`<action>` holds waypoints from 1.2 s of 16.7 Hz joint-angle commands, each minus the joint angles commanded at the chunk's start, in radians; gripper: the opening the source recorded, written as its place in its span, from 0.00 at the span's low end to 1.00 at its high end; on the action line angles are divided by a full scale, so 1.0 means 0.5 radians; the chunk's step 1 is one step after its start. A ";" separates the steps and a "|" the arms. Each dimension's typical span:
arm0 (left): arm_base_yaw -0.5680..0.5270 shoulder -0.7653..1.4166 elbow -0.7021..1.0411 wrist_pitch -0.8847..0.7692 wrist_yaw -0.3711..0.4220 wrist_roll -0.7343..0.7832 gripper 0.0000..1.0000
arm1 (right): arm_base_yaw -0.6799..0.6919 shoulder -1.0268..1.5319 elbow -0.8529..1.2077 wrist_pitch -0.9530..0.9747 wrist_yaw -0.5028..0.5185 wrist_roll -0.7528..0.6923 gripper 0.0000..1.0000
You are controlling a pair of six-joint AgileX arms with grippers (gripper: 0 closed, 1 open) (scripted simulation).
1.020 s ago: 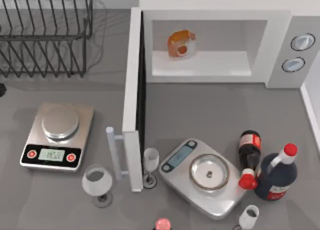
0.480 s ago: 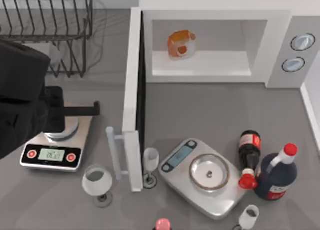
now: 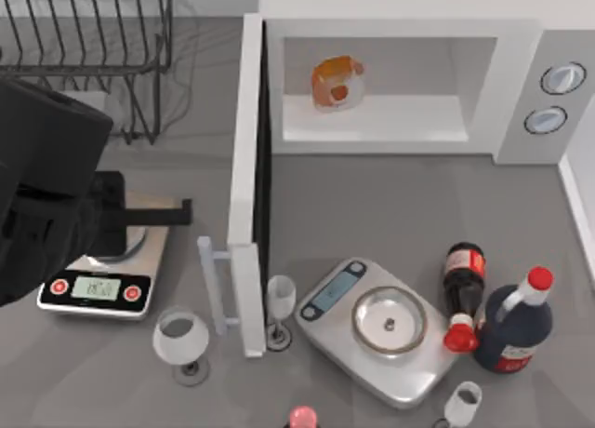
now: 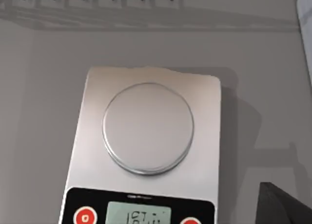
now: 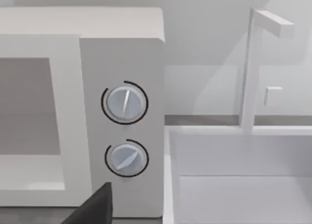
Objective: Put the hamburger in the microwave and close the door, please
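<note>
My left jaws hang over the flat silver kitchen scale with the round pan at the counter's left side, reaching toward the tall white door with its dark inner face; I cannot tell from any view whether they are released or clenched, and nothing appears to be held in them. My right arm is parked off by the grey dial panel at the right; whether its jaws are parted or closed I cannot tell either.

As I judge it, the first half of the job is done: the small round orange-tan hamburger already sits inside the large white boxy microwave, on its pale floor toward the left of the cavity. What is left is the door, which stands swung fully open, edge-on toward me, with its white vertical bar handle on the left face.

Nearest the door's free end, a clear wine glass stands just left of the handle and a narrower clear glass stands just right of the edge, beside a second silver scale. The grey counter between door and oven mouth is not clear: the narrower glass and that second scale stand in the way of the swing. Beyond my arm sits a dark wire rack.
</note>
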 joint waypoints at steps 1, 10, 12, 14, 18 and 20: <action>0.001 0.000 -0.015 0.034 0.002 0.002 0.00 | 0.000 0.000 0.000 0.000 0.000 0.000 1.00; 0.025 0.080 -0.276 0.700 -0.037 0.016 0.00 | 0.000 0.000 0.000 0.000 0.000 0.000 1.00; 0.024 0.134 -0.377 0.813 -0.040 0.016 0.00 | 0.000 0.000 0.000 0.000 0.000 0.000 1.00; 0.015 0.202 -0.493 0.891 -0.032 0.016 0.00 | 0.000 0.000 0.000 0.000 0.000 0.000 1.00; 0.001 0.307 -0.655 0.950 -0.002 0.011 0.00 | 0.000 0.000 0.000 0.000 0.000 0.000 1.00; 0.001 0.308 -0.656 0.950 -0.001 0.011 0.00 | 0.000 0.000 0.000 0.000 0.000 0.000 1.00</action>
